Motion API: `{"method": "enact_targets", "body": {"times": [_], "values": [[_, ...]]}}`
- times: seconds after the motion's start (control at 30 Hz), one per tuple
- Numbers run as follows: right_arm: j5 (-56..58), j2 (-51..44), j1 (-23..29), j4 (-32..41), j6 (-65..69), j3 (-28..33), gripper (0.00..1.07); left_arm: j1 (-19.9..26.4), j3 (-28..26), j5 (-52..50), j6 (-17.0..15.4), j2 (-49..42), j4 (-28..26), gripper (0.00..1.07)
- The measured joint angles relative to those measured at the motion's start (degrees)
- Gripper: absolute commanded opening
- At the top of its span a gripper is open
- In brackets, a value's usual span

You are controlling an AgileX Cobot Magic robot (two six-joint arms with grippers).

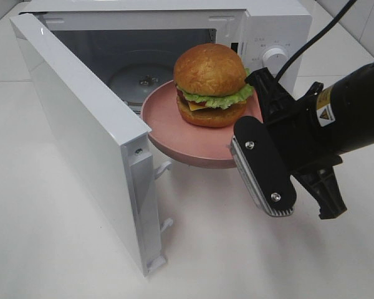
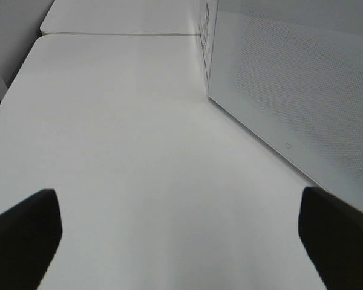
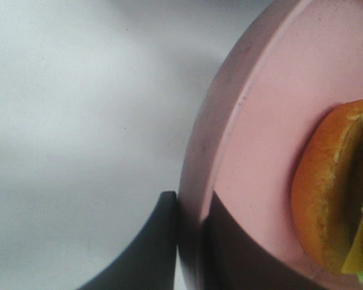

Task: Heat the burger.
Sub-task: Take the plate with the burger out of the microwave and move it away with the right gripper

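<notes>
While right gripper [image 3: 190,241] pinches rim of pink plate [image 1: 187,140], one jaw above rim, one below, burger [image 1: 210,85] sits on plate just beyond jaws. Plate held before open microwave [image 1: 262,25]. Left gripper [image 2: 181,232] spread wide, empty, over table [image 2: 127,133].

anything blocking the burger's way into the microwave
Nothing visible does. The white microwave's door is swung open, and its cavity holds only the glass turntable. The right gripper holds the pink round plate carrying the tall golden-bun burger at the opening.

Golden-brown burger [image 1: 210,84] with green lettuce, pink plate [image 1: 174,128], white microwave [image 1: 100,134], black fingers [image 3: 151,254]
</notes>
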Motion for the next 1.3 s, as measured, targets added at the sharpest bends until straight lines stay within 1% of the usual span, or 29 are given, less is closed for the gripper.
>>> {"method": "enact_targets", "body": {"times": [0.2, 0.27, 0.37, 0.53, 0.73, 0.8, 0.9, 1.03, 1.3], "values": [[2.01, -2.41, 0.00, -0.52, 1.38, 0.86, 0.00, 0.00, 0.00, 0.00, 0.00, 0.00, 0.00, 1.00], [4.13, -4.93, 0.00, -1.43, 1.78, 1.89, 0.00, 0.00, 0.00, 0.00, 0.00, 0.00, 0.00, 1.00], [4.64, -5.44, 0.00, -1.49, 1.78, 2.18, 0.00, 0.00, 0.00, 0.00, 0.00, 0.00, 0.00, 1.00], [7.28, -10.71, 0.00, -2.01, 2.86, 4.87, 0.00, 0.00, 0.00, 0.00, 0.00, 0.00, 0.00, 1.00], [9.00, -13.64, 0.00, -2.01, 3.67, 6.53, 0.00, 0.00, 0.00, 0.00, 0.00, 0.00, 0.00, 1.00], [10.94, -17.02, 0.00, -2.06, 3.72, 8.14, 0.00, 0.00, 0.00, 0.00, 0.00, 0.00, 0.00, 1.00], [12.89, -19.42, 0.00, -2.06, 3.90, 9.17, 0.00, 0.00, 0.00, 0.00, 0.00, 0.00, 0.00, 1.00], [14.61, -21.72, 0.00, -2.06, 5.79, 9.68, 0.00, 0.00, 0.00, 0.00, 0.00, 0.00, 0.00, 1.00], [18.45, -26.87, 0.00, -4.58, 11.34, 9.68, 0.00, 0.00, 0.00, 0.00, 0.00, 0.00, 0.00, 1.00]]}}
